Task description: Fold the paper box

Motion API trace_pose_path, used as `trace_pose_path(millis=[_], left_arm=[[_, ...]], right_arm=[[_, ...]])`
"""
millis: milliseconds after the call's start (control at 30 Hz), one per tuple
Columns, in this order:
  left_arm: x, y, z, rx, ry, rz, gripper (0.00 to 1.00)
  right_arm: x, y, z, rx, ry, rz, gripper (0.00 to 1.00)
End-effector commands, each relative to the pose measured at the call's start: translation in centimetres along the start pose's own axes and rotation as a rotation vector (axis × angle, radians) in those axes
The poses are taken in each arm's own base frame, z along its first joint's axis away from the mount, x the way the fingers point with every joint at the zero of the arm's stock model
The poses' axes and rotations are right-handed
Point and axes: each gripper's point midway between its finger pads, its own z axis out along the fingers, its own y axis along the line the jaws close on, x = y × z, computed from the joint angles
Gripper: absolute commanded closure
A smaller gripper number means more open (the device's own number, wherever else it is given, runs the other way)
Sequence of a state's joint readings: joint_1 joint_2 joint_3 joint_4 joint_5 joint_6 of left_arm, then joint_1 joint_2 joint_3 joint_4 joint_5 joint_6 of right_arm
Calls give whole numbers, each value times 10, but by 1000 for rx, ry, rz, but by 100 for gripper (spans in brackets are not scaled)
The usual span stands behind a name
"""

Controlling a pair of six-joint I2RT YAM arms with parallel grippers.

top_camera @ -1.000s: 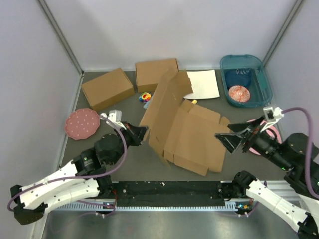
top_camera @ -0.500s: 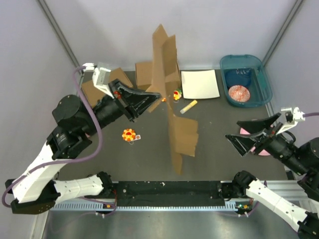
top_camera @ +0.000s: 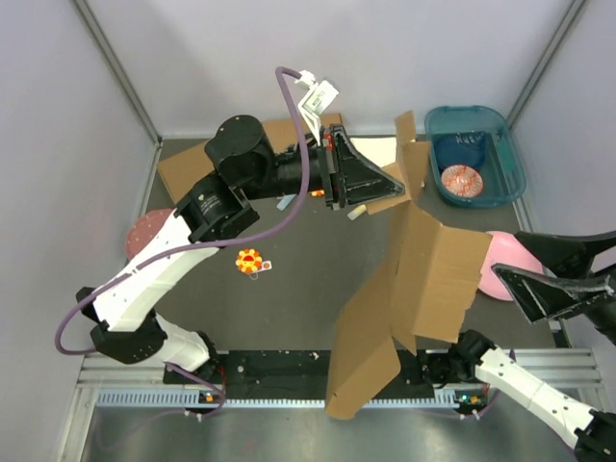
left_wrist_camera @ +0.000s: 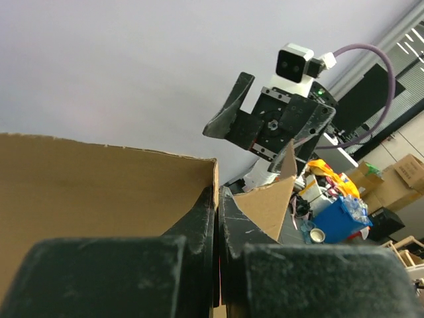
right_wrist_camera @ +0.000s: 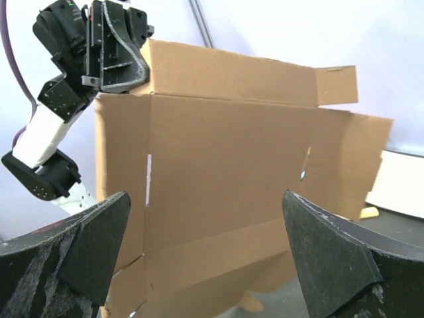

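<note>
Swung right since half a second ago, the left gripper has carried the box across with it, jaws pinched narrow on the top flap. The unfolded sheet hangs tilted in mid-air between the arms. Just right of it, the right gripper faces the cardboard, jaws spread wide and holding nothing.

- Nothing readable is showing up in any view: no words, brand names or numbers.
- The paper box is turning only plain brown faces toward the cameras.
- Far-off cartons in the left wrist view are blurring too much for any marking to be read.
</note>
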State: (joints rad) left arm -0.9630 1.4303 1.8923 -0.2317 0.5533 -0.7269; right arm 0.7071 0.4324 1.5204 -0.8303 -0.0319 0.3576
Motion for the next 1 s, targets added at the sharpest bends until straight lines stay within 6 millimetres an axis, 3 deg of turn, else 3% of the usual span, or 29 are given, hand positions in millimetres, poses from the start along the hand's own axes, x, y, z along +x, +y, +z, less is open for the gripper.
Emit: trace_pose_path(millis=[0,67,100,133,167,200,233,267,300,367,433,533,600,667,700,733,800,833,900,933,967], left_arm=[[-45,-77,-30,189,-119,146,100],[-52,-76,-42,142,-163,215,100],[-49,-54,-44,82,-163,213,100],[-53,-54,-58,60,-194,231,100],[-51,-41,-63,26,-199,217,100],[-41,12,-70,-88,-187,166,100],[-44,22,-80,-102,-214,159,100],[-32,39,-86,-106,-178,75,100],[-22,90,-100,-192,-181,17,100],[-10,119,-112,-187,-163,-49,100],[9,179,-129,-267,-141,-148,100],[29,239,-146,-332,-92,-251,100],[37,262,-157,-339,-63,-297,100],[48,289,-165,-368,-45,-347,88],[50,298,-173,-397,-47,-372,76],[50,309,-178,-440,-57,-351,49],[50,322,-191,-563,-73,-363,34],[41,329,-201,-672,-106,-283,22],[26,324,-217,-799,-167,-214,13],[17,331,-233,-910,-232,-166,10],[21,333,-243,-971,-260,-162,7]], right_arm=[[-4,-9,-7,47,-12,-19,1],[-5,-8,-8,48,-14,-18,1],[-4,-8,-7,47,-12,-16,1],[-5,-8,-8,47,-14,-14,1],[-3,-9,-6,50,-9,-14,1],[-2,-9,-7,51,-7,-16,1],[-2,-10,-5,51,-6,-14,1],[1,-11,-4,56,4,-16,1],[3,-11,-2,52,12,-14,1],[10,-13,3,60,32,-14,1],[16,-15,7,64,52,-17,1],[25,-18,13,69,80,-26,1],[31,-21,15,76,95,-29,1],[37,-24,17,85,110,-35,1],[39,-25,17,85,115,-35,1],[41,-26,17,87,119,-36,1],[49,-30,18,101,135,-37,1],[54,-33,20,107,146,-39,1],[60,-35,22,113,160,-39,1],[65,-37,24,119,174,-40,1],[70,-39,26,124,189,-45,1]])
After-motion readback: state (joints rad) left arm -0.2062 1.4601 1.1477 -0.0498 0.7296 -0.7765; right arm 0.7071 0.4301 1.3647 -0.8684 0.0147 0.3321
